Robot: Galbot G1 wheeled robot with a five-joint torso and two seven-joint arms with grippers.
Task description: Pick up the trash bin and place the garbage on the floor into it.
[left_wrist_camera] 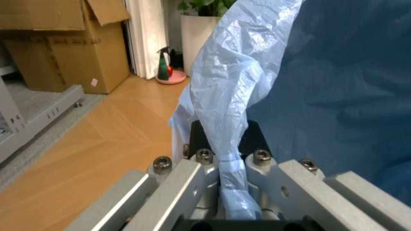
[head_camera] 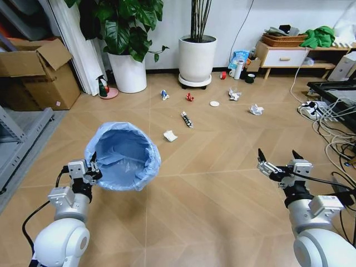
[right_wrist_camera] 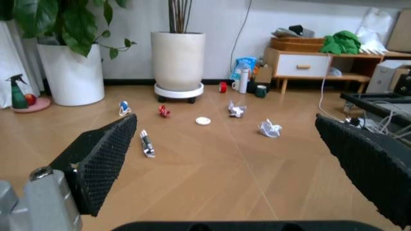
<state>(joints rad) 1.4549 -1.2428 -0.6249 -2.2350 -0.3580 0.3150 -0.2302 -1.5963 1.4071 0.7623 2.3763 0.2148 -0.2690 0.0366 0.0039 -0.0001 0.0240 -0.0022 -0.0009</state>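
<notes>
While the left gripper (head_camera: 92, 167) clamps the bin (head_camera: 123, 157) rim, we hold the right gripper (head_camera: 276, 160) open; all garbage (head_camera: 170, 135) remains on the floor (head_camera: 211, 189).

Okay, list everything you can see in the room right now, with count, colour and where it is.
trash bin: 1, light-blue bag liner, held at its rim, left foreground
paper wads: 3, white, on the floor, mid to right
red wrapper: 1, red, floor before the planters
blue-white wrapper: 1, floor, left of the red one
stick-like wrapper: 1, dark, mid floor
round lid: 1, white, floor
planters: 2, white, by the back wall
cardboard box: 1, brown, far left
spray bottle: 1, green, beside the left planter
side table: 1, white and wood, back right
left gripper: shut on the bin's rim
right gripper: open, right foreground
</notes>
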